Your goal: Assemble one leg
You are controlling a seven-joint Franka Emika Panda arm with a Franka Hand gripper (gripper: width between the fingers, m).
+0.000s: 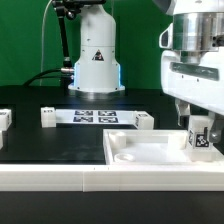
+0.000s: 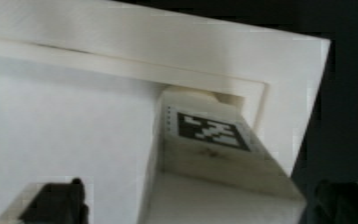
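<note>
Leg upright at a corner of the white tabletop panel

The panel [image 1: 140,152] lies on the black table [image 1: 30,140]; the gripper [image 1: 200,128], jaws open, is around the tagged leg [image 1: 200,135] at the panel's near corner on the exterior view's right.

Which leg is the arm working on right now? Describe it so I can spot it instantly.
Find the large white square plastic panel at the front. At its corner on the exterior view's right, under the end effector, stands the small white rectangular plastic leg. Unlike the loose white pieces further back, it sits upright on the panel.
</note>
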